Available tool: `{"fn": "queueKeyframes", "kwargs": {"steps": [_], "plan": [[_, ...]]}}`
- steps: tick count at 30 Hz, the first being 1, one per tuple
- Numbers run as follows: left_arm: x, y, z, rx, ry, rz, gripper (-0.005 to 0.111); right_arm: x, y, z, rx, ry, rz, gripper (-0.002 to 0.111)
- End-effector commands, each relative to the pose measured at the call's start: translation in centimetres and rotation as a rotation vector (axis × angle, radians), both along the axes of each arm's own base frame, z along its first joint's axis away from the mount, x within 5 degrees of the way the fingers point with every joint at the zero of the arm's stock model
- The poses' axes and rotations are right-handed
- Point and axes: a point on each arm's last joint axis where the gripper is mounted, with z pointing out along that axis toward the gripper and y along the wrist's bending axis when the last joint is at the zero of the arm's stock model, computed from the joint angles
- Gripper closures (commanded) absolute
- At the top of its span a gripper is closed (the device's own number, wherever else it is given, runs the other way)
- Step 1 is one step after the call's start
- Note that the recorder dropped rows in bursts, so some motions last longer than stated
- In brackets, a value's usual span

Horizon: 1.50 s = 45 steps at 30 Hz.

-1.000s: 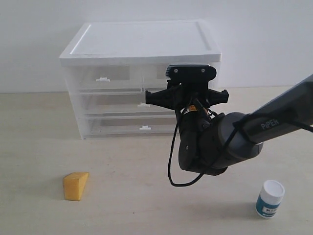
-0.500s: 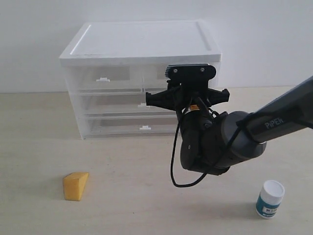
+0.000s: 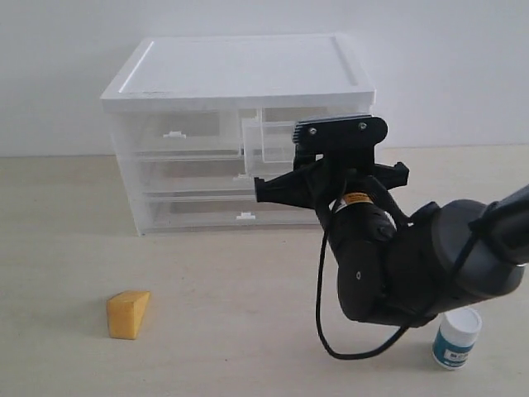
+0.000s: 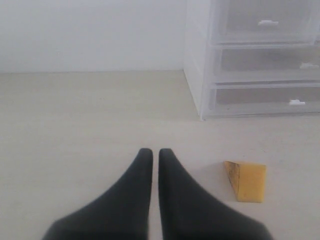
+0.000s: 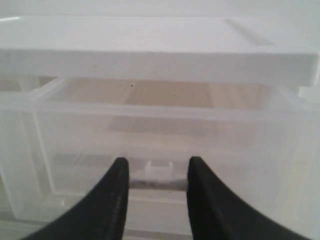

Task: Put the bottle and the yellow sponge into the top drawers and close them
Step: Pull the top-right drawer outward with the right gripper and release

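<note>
The right tool (image 5: 155,172) has its two fingers clamped on the small white handle (image 5: 159,167) of the right top drawer (image 3: 269,136), which stands partly pulled out of the white cabinet (image 3: 240,83). The left top drawer (image 3: 178,132) is shut. The left tool (image 4: 151,157) hangs closed and empty above the worktop (image 3: 215,289), near the yellow sponge (image 3: 128,313). The bottle (image 3: 456,335) stands upright beside the right arm.

A robot test bench in a bare lab: a pale wooden tabletop (image 3: 74,248), a blank white wall (image 3: 66,66), a plastic drawer cabinet (image 3: 240,74).
</note>
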Motion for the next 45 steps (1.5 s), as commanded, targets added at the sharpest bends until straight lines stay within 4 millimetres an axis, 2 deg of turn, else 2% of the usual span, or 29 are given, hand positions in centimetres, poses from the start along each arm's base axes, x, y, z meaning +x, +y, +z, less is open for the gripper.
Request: {"fn": "queueKeyframes", "kwargs": {"steps": [1, 16, 23, 32, 35, 40, 43, 45], "plan": [[0.0, 0.0, -0.1, -0.004, 0.001, 0.002, 0.103, -1.9, -0.8, 0.4, 0.008, 0.017, -0.010, 0.108], [0.0, 0.0, -0.1, -0.004, 0.001, 0.002, 0.103, -6.9, -1.1, -0.4, -0.002, 0.072, 0.021, 0.108], [0.0, 0.0, -0.1, -0.004, 0.001, 0.002, 0.103, -7.9, -0.3, -0.7, -0.001, 0.116, 0.068, 0.108], [0.0, 0.0, -0.1, -0.004, 0.001, 0.002, 0.103, -8.0, -0.1, -1.0, -0.006, 0.150, 0.088, 0.106], [0.0, 0.0, -0.1, -0.004, 0.001, 0.002, 0.103, -8.1, 0.0, -1.0, -0.009, 0.156, 0.096, 0.091], [0.0, 0.0, -0.1, -0.004, 0.001, 0.002, 0.103, -8.1, 0.0, -1.0, -0.012, 0.155, 0.097, 0.052], [0.0, 0.0, -0.1, -0.004, 0.001, 0.002, 0.103, -8.0, -0.1, -1.0, -0.032, 0.154, 0.091, 0.040], [0.0, 0.0, -0.1, -0.004, 0.001, 0.002, 0.103, -8.0, -0.3, -1.2, -0.044, 0.167, 0.069, 0.038]]}}
